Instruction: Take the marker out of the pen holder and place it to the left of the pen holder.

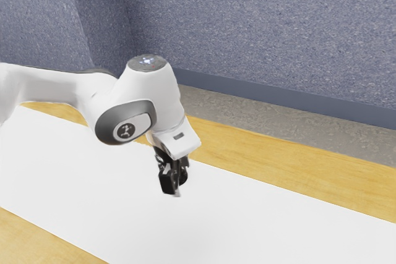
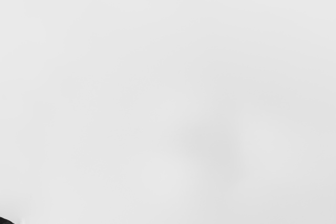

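Observation:
In the exterior view, the black gripper (image 1: 174,185) points down over the white tabletop, low near its surface. Just behind it, towards the exterior view's right, is a dark rounded shape (image 1: 184,176); I cannot tell whether it is the pen holder or part of the hand. Neither a marker nor a pen holder can be made out for certain. At the wrist view's lower left corner sits a small black edge (image 2: 5,221), which I cannot identify.
The white surface (image 1: 260,227) runs beneath the arm, with wooden strips (image 1: 278,157) along its edges. Beyond the table's far edge are a grey floor (image 1: 247,110) and a speckled blue-grey wall (image 1: 266,29). A faint shadow falls on the white surface (image 2: 210,145).

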You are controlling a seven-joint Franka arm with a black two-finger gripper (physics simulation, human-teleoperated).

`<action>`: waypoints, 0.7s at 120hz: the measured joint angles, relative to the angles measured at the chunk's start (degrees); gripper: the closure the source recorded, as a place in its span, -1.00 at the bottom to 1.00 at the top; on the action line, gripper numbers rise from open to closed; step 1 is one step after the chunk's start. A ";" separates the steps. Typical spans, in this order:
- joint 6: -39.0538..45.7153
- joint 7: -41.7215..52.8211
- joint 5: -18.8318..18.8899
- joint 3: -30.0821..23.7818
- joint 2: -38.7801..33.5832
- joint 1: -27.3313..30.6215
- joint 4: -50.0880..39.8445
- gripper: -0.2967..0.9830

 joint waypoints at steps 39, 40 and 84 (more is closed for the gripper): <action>7.20 12.68 -7.87 0.93 22.10 9.51 18.95 -0.54; 7.19 12.92 -8.10 0.93 22.29 9.67 18.96 -0.54; -0.60 25.03 -7.17 4.77 22.00 10.11 16.94 -0.53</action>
